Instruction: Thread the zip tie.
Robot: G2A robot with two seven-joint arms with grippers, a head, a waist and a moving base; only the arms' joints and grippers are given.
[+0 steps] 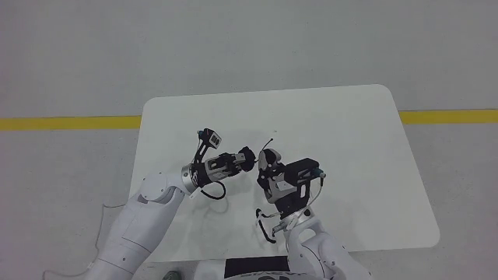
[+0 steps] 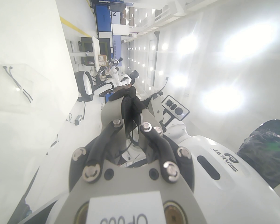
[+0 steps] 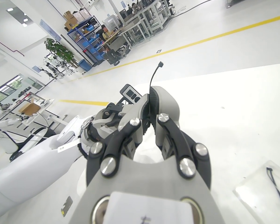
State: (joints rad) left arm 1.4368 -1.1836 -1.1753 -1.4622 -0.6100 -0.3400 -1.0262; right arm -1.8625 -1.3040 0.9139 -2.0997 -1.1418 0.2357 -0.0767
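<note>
Zip tie (image 3: 152, 80): black, held upright by the right gripper (image 3: 150, 102), whose fingers are pressed together on the lower strap; the head stands clear above the fingertips.
Left gripper (image 2: 130, 108): placed just left of the right gripper, over the near middle of the white table (image 1: 350, 124); fingers drawn together, seemingly on something dark, though this is poorly seen.
Clear tray (image 3: 254, 187): set on the table, spare ties (image 3: 276, 187) laid inside.
</note>
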